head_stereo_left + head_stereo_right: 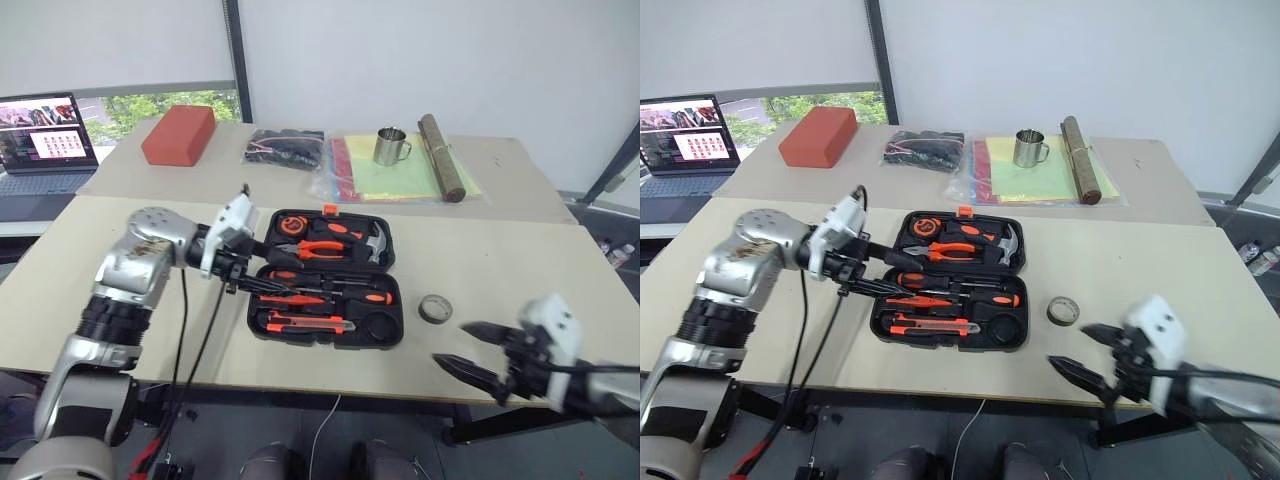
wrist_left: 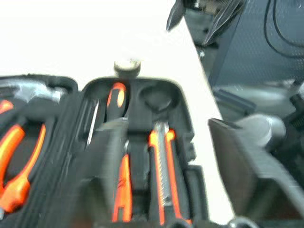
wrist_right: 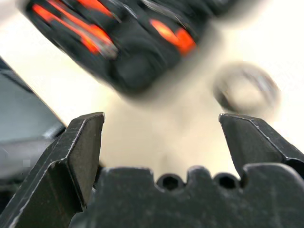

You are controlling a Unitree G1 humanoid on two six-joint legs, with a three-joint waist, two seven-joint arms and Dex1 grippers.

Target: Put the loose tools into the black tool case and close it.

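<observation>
The black tool case (image 1: 300, 338) lies open in the middle of the table. In its near half lie orange-handled screwdrivers (image 1: 365, 297) and the orange-and-black utility knife (image 1: 310, 322). The grey tape roll (image 1: 435, 308) lies flat on the table just right of the case. My left gripper (image 1: 245, 280) hovers at the case's left edge, pointing right, open with nothing between its fingers (image 2: 242, 161). My right gripper (image 1: 452, 343) hangs near the table's front edge, below the tape roll, open and empty, with the roll (image 3: 247, 88) ahead of its fingers (image 3: 80, 142).
Hammer, pliers and tape measure fill the case's far half (image 1: 335, 240). On the far table stand a red block (image 1: 180, 133), a black cable bundle (image 1: 285, 148), a metal mug (image 1: 392, 146), a brown roll (image 1: 443, 157) on coloured sheets, and a laptop (image 1: 40, 140) at far left.
</observation>
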